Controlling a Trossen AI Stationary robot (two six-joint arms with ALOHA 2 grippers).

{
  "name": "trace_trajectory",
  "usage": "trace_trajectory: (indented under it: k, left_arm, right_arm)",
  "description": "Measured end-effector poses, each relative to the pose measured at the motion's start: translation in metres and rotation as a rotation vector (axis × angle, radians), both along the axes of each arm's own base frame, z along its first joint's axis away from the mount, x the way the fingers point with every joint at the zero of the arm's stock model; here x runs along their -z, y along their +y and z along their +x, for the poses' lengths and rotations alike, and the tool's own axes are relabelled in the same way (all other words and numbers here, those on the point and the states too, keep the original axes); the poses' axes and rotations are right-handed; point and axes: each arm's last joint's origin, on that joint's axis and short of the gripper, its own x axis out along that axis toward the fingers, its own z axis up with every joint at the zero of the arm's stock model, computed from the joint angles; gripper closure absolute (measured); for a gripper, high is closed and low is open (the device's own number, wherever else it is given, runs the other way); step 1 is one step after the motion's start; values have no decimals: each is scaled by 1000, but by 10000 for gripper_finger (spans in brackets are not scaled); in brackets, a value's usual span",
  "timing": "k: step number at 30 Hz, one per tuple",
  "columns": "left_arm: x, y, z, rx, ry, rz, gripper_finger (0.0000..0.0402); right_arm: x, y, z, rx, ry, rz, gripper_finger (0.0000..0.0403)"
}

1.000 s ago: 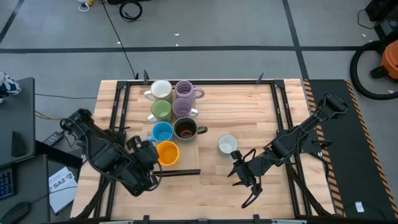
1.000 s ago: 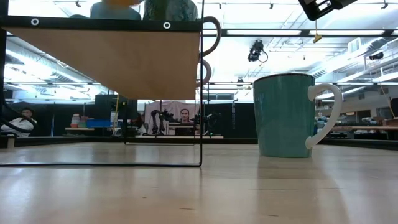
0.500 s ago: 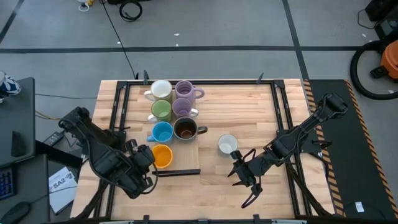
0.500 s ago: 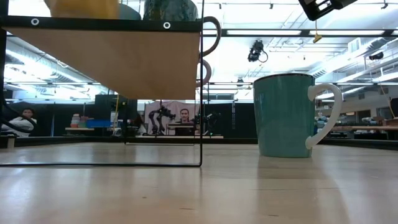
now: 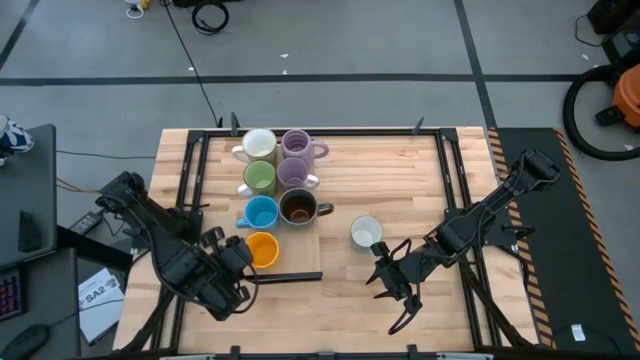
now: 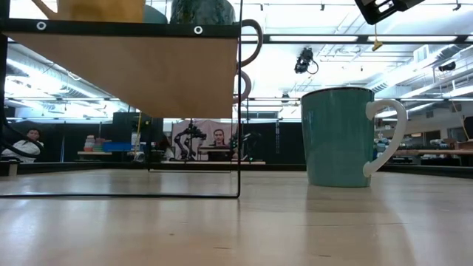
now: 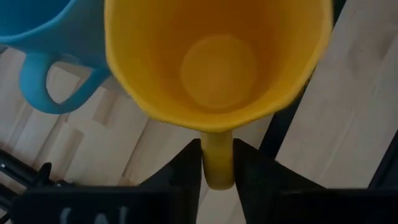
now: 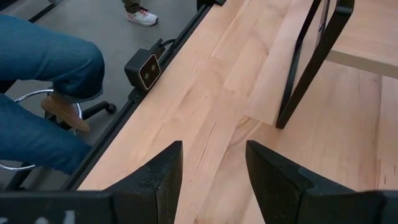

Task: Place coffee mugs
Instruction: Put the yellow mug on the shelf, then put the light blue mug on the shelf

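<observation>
The left tool (image 7: 216, 163) grips the yellow mug (image 5: 263, 248) by its handle beside the blue mug (image 5: 260, 212). The right tool (image 8: 211, 163) hangs wide over the counter (image 5: 400, 170) near the white mug (image 5: 366, 232).

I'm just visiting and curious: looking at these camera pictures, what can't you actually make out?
- Yellow mug: the left wrist view cuts off its rim, and the left gripper, clamped on the handle, hides the handle's sides.
- Blue mug: the same view's edge shows only part of it.
- Mugs on the raised shelf: in the low view the picture's top edge cuts off all but their bottoms.
- Right gripper: open over bare table.
</observation>
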Motion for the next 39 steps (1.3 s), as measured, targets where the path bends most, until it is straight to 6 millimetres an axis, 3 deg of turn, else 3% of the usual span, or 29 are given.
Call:
trace_trajectory:
  k: [22,33,39]
  left_arm:
    - [1,1,2,-16,10,-14,283]
    - [1,2,1,-38,13,-22,206]
    - [1,2,1,-39,13,-23,192]
  right_arm:
    - [0,0,0,0,0,0,221]
    - [0,0,0,0,0,0,221]
    - [0,0,0,0,0,0,221]
